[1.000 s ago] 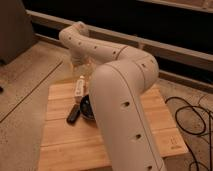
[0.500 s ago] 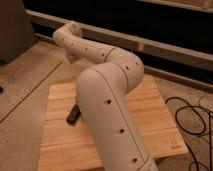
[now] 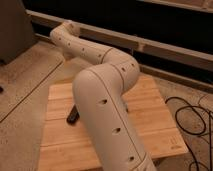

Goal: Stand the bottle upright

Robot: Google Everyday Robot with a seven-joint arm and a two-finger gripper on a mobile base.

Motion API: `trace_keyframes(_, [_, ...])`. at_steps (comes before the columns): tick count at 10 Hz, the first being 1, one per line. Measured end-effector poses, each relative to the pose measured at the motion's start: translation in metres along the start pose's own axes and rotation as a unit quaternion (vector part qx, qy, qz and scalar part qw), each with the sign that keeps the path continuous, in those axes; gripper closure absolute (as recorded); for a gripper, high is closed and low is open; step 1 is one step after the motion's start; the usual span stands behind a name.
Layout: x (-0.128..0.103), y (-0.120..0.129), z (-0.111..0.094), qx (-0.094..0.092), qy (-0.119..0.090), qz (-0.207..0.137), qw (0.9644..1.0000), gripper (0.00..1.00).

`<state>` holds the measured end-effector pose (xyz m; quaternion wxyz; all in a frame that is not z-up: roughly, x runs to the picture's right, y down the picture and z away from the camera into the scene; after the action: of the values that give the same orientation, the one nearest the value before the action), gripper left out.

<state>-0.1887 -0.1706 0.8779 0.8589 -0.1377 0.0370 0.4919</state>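
The bulky white robot arm (image 3: 107, 100) has swung across the pale slatted wooden table (image 3: 155, 125), hiding the small cream bottle and the gripper behind that arm, so I cannot tell its grip, and only the black oblong bar (image 3: 74, 116) shows beside the arm, so the uprighting probably remains undone.

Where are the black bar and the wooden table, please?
black bar (image 3: 73, 117), camera view, its visible end.
wooden table (image 3: 155, 120), camera view, bare right top.
gripper: not in view, hidden behind the arm (image 3: 107, 115).
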Motion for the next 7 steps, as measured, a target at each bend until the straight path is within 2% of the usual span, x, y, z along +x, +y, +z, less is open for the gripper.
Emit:
trace_keyframes(2, [-0.004,0.001,0.004,-0.013,-0.020,0.009,0.9997,0.35])
trace_keyframes(4, [-0.007,0.012,0.019,-0.046,-0.050,0.017,0.9975,0.35])
trace_keyframes(7, [-0.005,0.015,0.044,-0.064,-0.072,0.000,0.9953,0.35])
